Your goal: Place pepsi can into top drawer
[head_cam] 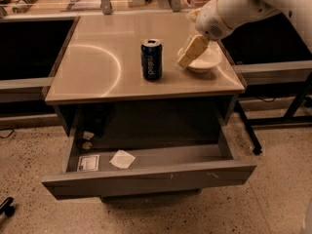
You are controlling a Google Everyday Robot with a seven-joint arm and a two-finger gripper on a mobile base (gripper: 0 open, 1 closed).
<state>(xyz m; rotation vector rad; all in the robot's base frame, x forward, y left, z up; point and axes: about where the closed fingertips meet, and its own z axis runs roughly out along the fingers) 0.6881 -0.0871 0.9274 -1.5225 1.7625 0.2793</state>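
Camera view: the pepsi can [151,59] stands upright near the middle of the tan surface [92,67], a little toward its right half, with nothing touching it. Just to its right the gripper [184,61] hangs tilted, tips pointing down and to the left, over the left rim of a white bowl [208,63]. It is near the can but apart from it, and whether the jaws are spread or pressed together cannot be told from this angle. The white arm [243,6] reaches in from the upper right.

Below the surface the top drawer [146,177] is pulled well out toward the camera. A white paper scrap [122,159] and a label [88,163] lie on its floor near the front left. A couple of small bits [87,136] sit farther back on the left (too small to make out). The bowl is the only thing on the surface close to the can, sitting on the side where the gripper is. A speckled floor [273,189] lies around the cabinet, and a dark frame leg [246,128] stands at the right.
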